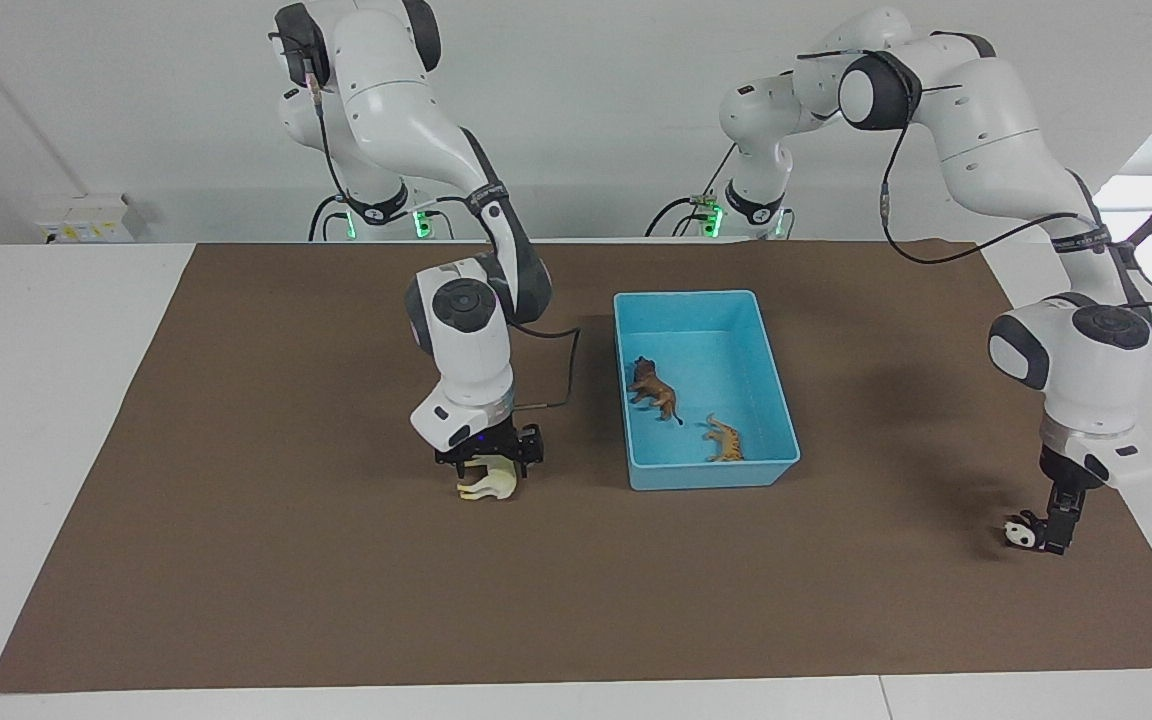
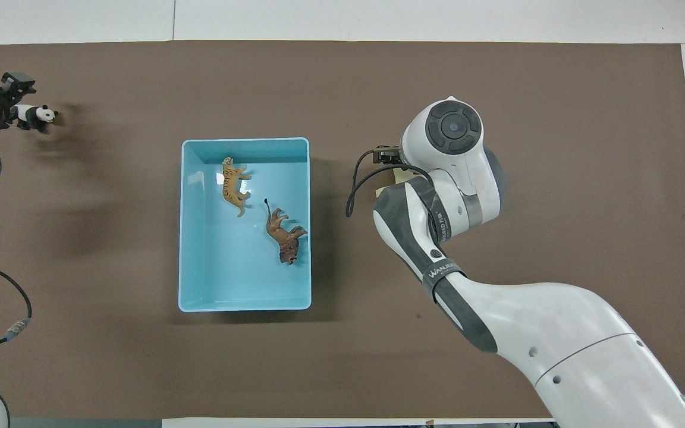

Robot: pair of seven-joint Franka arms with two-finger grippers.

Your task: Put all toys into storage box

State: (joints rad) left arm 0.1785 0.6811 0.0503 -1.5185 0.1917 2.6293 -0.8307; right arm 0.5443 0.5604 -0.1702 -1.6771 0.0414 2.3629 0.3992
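Observation:
The light-blue storage box [image 1: 784,400] [image 2: 185,238] stands mid-table. In it lie the brown lion and the orange striped tiger [image 1: 725,438] [image 2: 233,185]. My right gripper [image 1: 492,470] is low over the mat beside the box, toward the right arm's end, open around the cream-white long-necked animal [image 1: 486,486]. In the overhead view the wrist hides nearly all of that animal. My left gripper [image 1: 1054,528] [image 2: 11,104] is down at the mat toward the left arm's end, right at the black-and-white panda [image 1: 1018,533] [image 2: 34,115], whose head sticks out toward the box.
A brown mat [image 1: 286,600] [image 2: 556,89] covers the white table. The right arm's cable [image 1: 561,370] hangs between its wrist and the box. The left arm's cable [image 2: 3,297] trails over the mat nearer the robots.

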